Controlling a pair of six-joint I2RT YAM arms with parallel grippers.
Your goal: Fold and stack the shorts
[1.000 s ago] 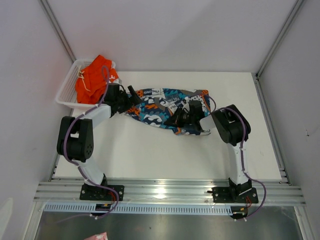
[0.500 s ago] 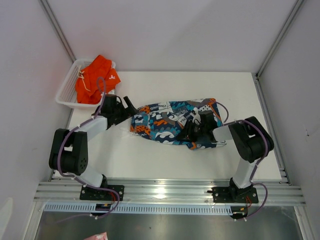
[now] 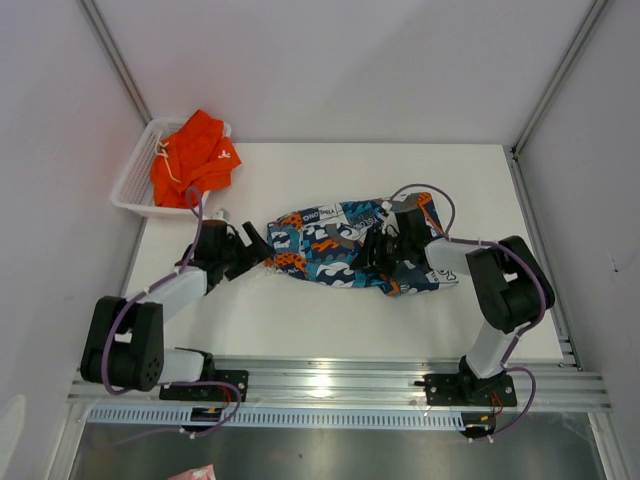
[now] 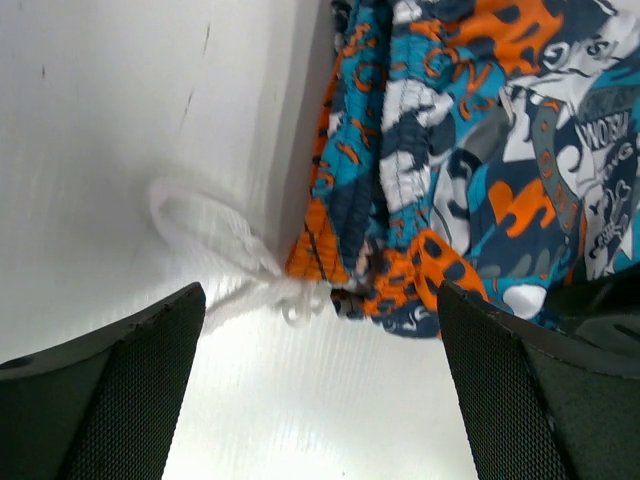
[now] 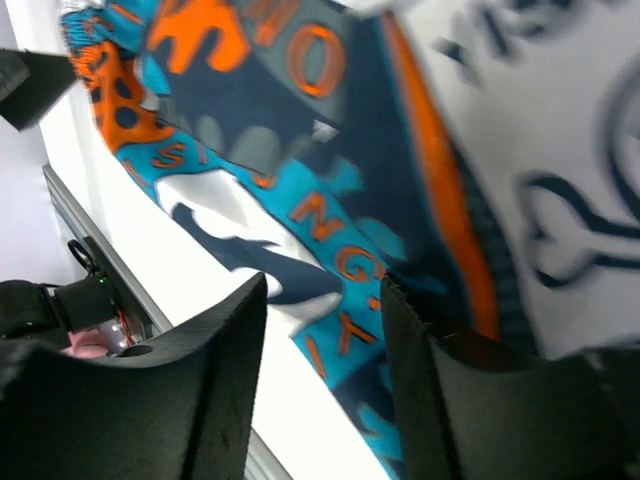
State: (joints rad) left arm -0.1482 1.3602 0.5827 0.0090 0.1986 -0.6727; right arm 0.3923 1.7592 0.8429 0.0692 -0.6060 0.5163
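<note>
Printed shorts [image 3: 335, 245] crumpled, orange shorts [image 3: 190, 155] in basket [image 3: 130, 182]

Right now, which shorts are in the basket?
The plain orange shorts, heaped in the white basket at the far left corner. The printed blue-and-teal shorts lie on the table instead.

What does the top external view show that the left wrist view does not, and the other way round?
Only the top external view shows the orange shorts lying in the white basket at the far left corner. Only the left wrist view clearly shows the white drawstring, looped on the table beside the waistband of the printed shorts. Both show the printed shorts lying on the white table.
</note>
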